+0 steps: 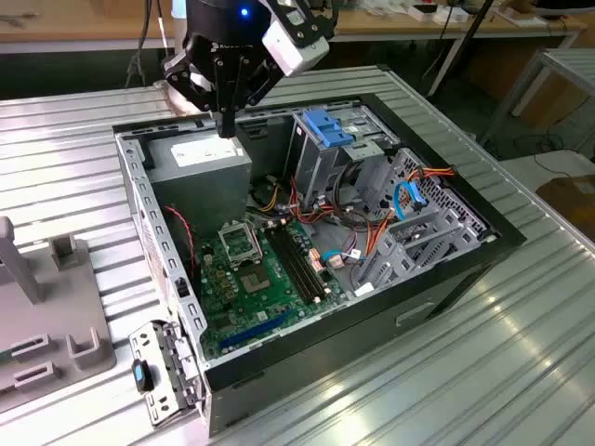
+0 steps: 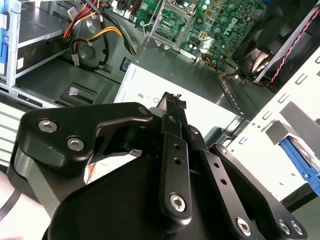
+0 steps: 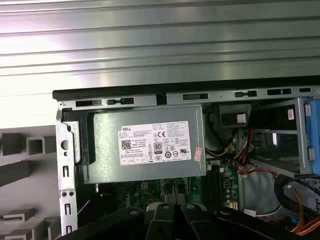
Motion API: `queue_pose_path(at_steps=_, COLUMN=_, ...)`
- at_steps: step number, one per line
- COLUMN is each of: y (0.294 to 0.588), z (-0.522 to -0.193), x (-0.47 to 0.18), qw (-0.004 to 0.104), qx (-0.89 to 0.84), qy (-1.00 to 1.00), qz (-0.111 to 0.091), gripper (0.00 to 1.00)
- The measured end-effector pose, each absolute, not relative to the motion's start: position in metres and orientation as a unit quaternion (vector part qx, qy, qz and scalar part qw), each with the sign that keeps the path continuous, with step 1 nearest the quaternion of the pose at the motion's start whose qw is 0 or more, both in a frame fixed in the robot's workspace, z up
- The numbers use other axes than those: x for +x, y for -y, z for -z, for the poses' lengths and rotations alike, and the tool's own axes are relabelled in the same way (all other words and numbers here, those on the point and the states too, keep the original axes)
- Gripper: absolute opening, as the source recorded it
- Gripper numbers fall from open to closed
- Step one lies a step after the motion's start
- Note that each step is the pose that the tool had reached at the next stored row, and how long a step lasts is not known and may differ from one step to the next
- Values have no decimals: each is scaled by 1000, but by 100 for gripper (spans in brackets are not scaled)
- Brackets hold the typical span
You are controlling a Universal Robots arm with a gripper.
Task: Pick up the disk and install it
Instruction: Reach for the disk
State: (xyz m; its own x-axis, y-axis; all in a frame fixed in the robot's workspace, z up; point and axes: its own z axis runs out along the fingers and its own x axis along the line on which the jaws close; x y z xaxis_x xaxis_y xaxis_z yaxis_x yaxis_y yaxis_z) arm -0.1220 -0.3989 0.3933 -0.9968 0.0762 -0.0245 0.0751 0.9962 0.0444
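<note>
1. Above the power supply, in the far corner of the open computer case toward the exterior view's left, the arm stands with its wrist pointing almost straight down.
2. The gripper hangs just over the far edge of the power supply's top face. Whether its tips touch the box cannot be told.
3. Its jaws are together, with the black linkages drawn into a narrow V and nothing visible between them. In the second wrist view the fingers read as one dark bar lying across the power supply's pale top.
4. A white box-shaped unit is mounted on the wrist, on the side toward the exterior view's right.
5. Where the disk lies cannot be told.
   - Bright blue plastic caps the metal drive cage at the far middle of the case.
   - In the second wrist view, another blue strip sits on a piece held in the grey fixture outside the case.
   - Whether either piece belongs to the disk is unclear.
6. Nearer in the exterior view, the green motherboard lies flat on the case floor, with its CPU socket frame just below the power supply.
7. Red and orange cables and a blue cable run through the half of the case toward the exterior view's right.
8. The case rests on a ribbed metal table. A grey fixture stands on the table at the exterior view's left, apart from the case.
</note>
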Motion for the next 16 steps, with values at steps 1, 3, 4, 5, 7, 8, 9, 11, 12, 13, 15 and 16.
queue_pose_path(at_steps=1, y=399, z=-393, x=-122, qw=13, qx=38, qy=-999, qz=-22, gripper=11)
queue_pose_path(at_steps=3, y=399, z=-393, x=-122, qw=13, qx=38, qy=-999, qz=-22, gripper=11)
queue_pose_path(at_steps=4, y=399, z=-393, x=-122, qw=13, qx=38, qy=-999, qz=-22, gripper=11)
queue_pose_path(at_steps=5, y=399, z=-393, x=-122, qw=13, qx=38, qy=-999, qz=-22, gripper=11)
queue_pose_path(at_steps=7, y=399, z=-393, x=-122, qw=13, qx=38, qy=-999, qz=-21, gripper=11)
queue_pose_path(at_steps=8, y=399, z=-393, x=-122, qw=13, qx=38, qy=-999, qz=-21, gripper=11)
queue_pose_path(at_steps=9, y=399, z=-393, x=-122, qw=13, qx=38, qy=-999, qz=-20, gripper=11)
queue_pose_path(at_steps=11, y=399, z=-393, x=-122, qw=13, qx=38, qy=-999, qz=-20, gripper=11)
queue_pose_path(at_steps=12, y=399, z=-393, x=-122, qw=13, qx=38, qy=-999, qz=-20, gripper=11)
queue_pose_path(at_steps=13, y=399, z=-393, x=-122, qw=13, qx=38, qy=-999, qz=-19, gripper=11)
queue_pose_path(at_steps=15, y=399, z=-393, x=-122, qw=13, qx=38, qy=-999, qz=-19, gripper=11)
queue_pose_path(at_steps=16, y=399, z=-393, x=-123, qw=13, qx=38, qy=-999, qz=-19, gripper=11)
